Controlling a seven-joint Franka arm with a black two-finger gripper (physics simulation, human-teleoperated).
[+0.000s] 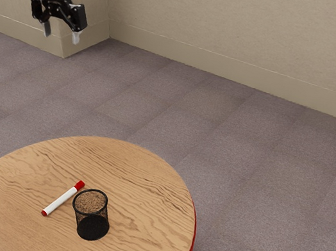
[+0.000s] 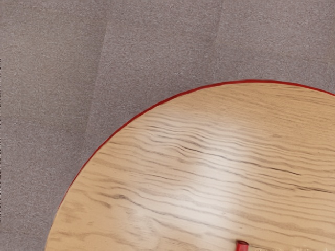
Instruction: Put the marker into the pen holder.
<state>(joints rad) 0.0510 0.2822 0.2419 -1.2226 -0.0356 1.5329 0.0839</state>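
Carpeted floor (image 1: 263, 175), grey-mauve; wall (image 1: 249, 36), beige, plain. Tabletop (image 1: 145, 180), round, wood-grained, red-edged. Marker (image 1: 62, 201), one: white barrel, red at both ends, lying flat on the tabletop. Pen holder (image 1: 92, 227), one: black mesh, upright, just beside the marker. End effector (image 1: 61, 34), one: fingers well parted, nothing between them, raised well apart from both items.

Handling, by our judgement: light, stiff, smooth, hardly fragile; liable to roll if we nudge it. Grip: we favour mid-barrel, fingers across the narrow width, closing evenly; a hold nearer one end risks letting the other droop.

Edges and room: the tabletop's rim curves well apart from the marker. Toward the exterior view's left, we judge there is room for one finger; the holder's side is tighter, and a descending finger could knock the mesh. For the transfer, we need height over the holder's mouth, and the marker turned upright before lowering.
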